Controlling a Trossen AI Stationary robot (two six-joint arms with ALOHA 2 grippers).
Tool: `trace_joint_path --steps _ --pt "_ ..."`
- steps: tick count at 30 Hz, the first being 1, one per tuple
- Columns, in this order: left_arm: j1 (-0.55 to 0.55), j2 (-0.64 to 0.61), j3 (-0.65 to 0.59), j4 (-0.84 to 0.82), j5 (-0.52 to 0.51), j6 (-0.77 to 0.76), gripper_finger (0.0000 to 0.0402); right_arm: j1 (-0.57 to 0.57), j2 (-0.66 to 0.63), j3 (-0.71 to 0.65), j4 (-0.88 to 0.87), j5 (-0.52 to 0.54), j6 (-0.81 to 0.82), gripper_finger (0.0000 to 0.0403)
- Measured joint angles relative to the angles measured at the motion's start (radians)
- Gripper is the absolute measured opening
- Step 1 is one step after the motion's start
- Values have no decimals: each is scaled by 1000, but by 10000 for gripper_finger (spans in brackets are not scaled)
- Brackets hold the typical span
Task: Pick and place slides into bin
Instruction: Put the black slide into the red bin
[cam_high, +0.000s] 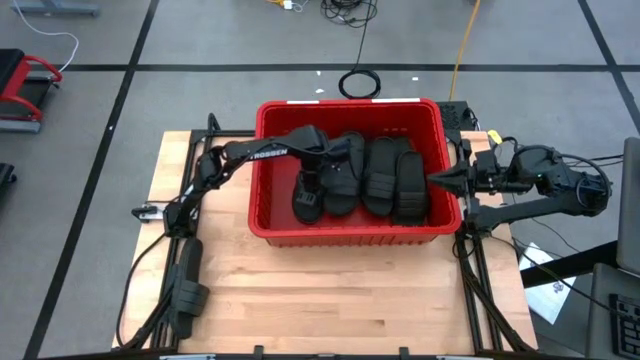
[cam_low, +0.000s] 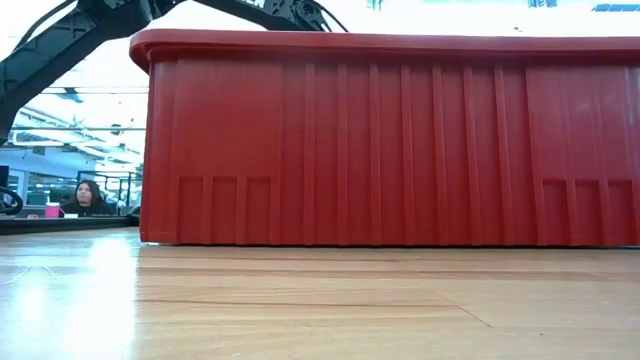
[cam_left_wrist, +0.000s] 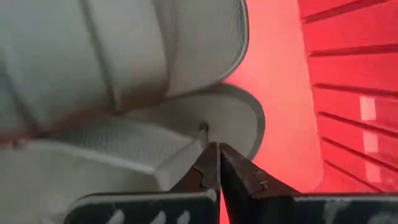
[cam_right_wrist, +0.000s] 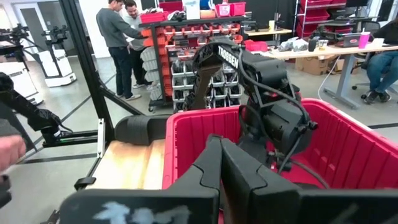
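A light wooden table (cam_high: 330, 290) stands on a grey floor marked with dark lines, and beyond it a workshop shows with shelving, red bins and people standing and sitting. The red bin (cam_high: 345, 232) sits at the table's far middle. Inside it the black slides (cam_high: 368, 178) lie side by side across the floor, several packed close together. The left gripper (cam_high: 308, 196) reaches down into the bin from the left arm, its fingers (cam_left_wrist: 239, 177) pressed together on the thin strap of the leftmost slide (cam_left_wrist: 143, 134). The right gripper (cam_high: 438, 180) sits at the bin's right rim, fingers (cam_right_wrist: 249, 177) also pressed together but empty, pointing across the bin toward the left arm, with the nearest slides just beside it inside the wall
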Motion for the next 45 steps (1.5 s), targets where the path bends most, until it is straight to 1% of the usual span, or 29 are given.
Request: trace_joint_path --steps 6,10,14,17,19,22,27,29,33,36,38,39,41,43,45 --pt "1 -63 2 10 -94 -54 1 0 0 0 -1 -18 0 0" --pt "1 -146 3 25 -150 -60 0 0 0 0 -5 -16 -3 0" --pt "-6 -269 3 58 -159 -74 0 0 0 0 -4 -16 -7 0" --pt "-28 -385 3 91 -157 -124 0 0 0 0 -4 -21 -19 0" --pt "-56 -463 4 118 -121 -184 0 0 0 0 -4 -68 -36 0" --pt "-127 -557 5 155 -66 -289 0 0 -1 0 -4 -141 -75 0" --pt "-318 -657 5 119 -68 -444 0 0 -1 0 -9 -149 -84 0" --pt "-399 -667 3 98 -91 -526 0 0 -1 0 -12 -149 -101 0" --pt "-537 -660 -30 17 -183 -653 0 0 -1 0 -12 -149 -108 0" --pt "-593 -670 -146 -56 -203 -779 0 0 -1 0 -11 -149 -108 0" --pt "-618 -703 -276 -119 -190 -873 0 0 -1 0 -10 -148 -108 0" --pt "-628 -724 -349 -118 -165 -908 0 0 -1 0 -7 -147 -108 0" --pt "-646 -785 -505 -63 -94 -962 0 0 -1 0 -2 -146 -95 0" --pt "-684 -854 -662 18 -35 -1048 0 0 -1 0 13 -144 -92 0" --pt "-721 -919 -789 101 -25 -1148 0 0 -1 0 38 -143 -90 0"
